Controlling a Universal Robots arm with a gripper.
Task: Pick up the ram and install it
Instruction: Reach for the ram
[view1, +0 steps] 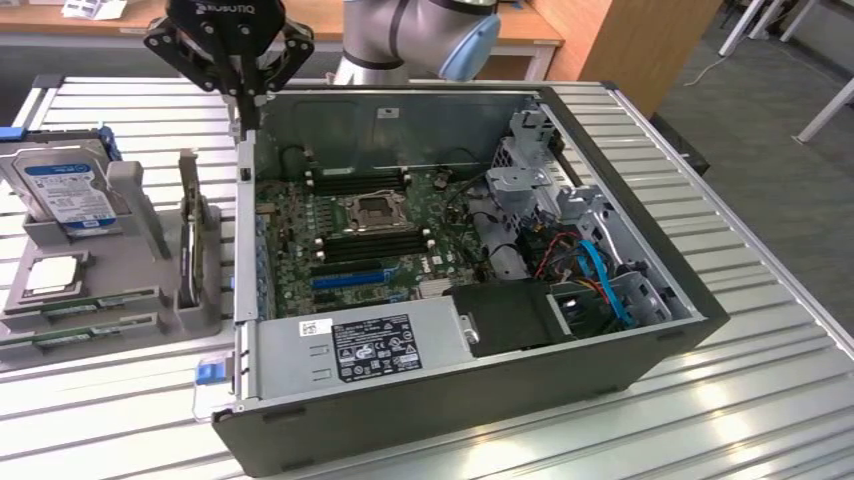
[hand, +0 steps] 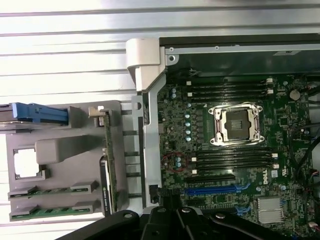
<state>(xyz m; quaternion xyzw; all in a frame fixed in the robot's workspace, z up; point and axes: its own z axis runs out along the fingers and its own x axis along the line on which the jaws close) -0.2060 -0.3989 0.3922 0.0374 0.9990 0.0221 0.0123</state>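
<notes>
Item: open computer case and parts holder on slatted metal bench (view1: 747, 330), listed from the exterior view's left

- Grey fixture (view1: 134, 190), at the bench's left edge; its shaped pockets probably keep each part in a fixed place for lifting out
- Hard drive (view1: 67, 190), propped in the fixture's far corner
- Processor (view1: 51, 275), flat in a square pocket
- The ram (view1: 87, 303), lying in a long pocket at the fixture's near edge, a like second stick (view1: 60, 338) just beside it; untouched and well apart from the arm
- Upright board (view1: 191, 235), standing on edge in a slot at the fixture's right side; seen edge-on, so its kind is uncertain
- Gripper (view1: 246, 95), hanging above the case's far left corner; jaws closed together, nothing between them, touching nothing
- Case (view1: 534, 400), laid on its side with the panel off, so the motherboard (view1: 287, 215) faces up
- Socket (view1: 374, 210), empty, with dark memory slots (view1: 358, 180) either side; these appear unfilled
- Power supply (view1: 367, 345), at the case's near edge
</notes>
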